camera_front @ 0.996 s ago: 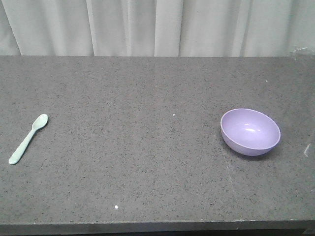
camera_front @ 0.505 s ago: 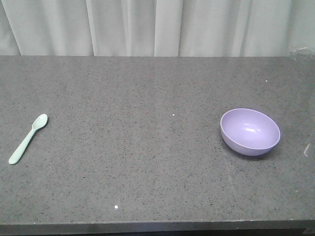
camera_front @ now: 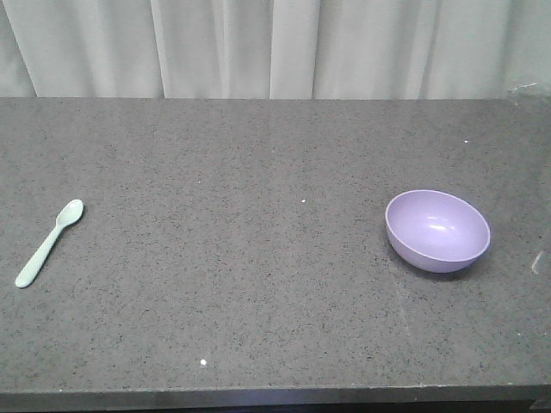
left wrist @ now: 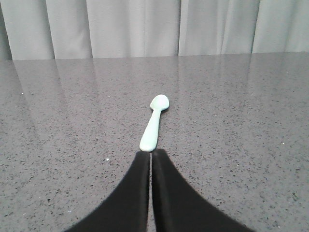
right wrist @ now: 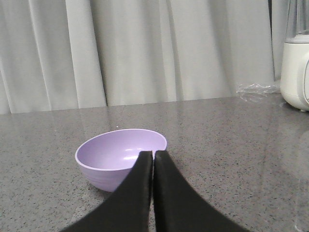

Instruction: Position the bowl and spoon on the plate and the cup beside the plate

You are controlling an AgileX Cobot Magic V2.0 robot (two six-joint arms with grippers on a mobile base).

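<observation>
A lavender bowl [camera_front: 438, 230] stands upright on the right of the dark speckled counter, also seen as the bowl [right wrist: 113, 159] in the right wrist view. A pale mint spoon [camera_front: 50, 243] lies flat at the left, scoop pointing away; in the left wrist view the spoon [left wrist: 154, 122] lies straight ahead. My left gripper [left wrist: 151, 152] is shut and empty, its tips just short of the spoon's handle end. My right gripper [right wrist: 153, 152] is shut and empty, in front of the bowl's near side. The plate and the cup are out of view. Neither gripper shows in the front view.
Pale curtains hang behind the counter's far edge [camera_front: 275, 98]. A white appliance [right wrist: 295, 72] and a crumpled clear wrapper [right wrist: 256, 89] sit at the far right of the counter. The near counter edge [camera_front: 275, 397] runs along the bottom of the front view.
</observation>
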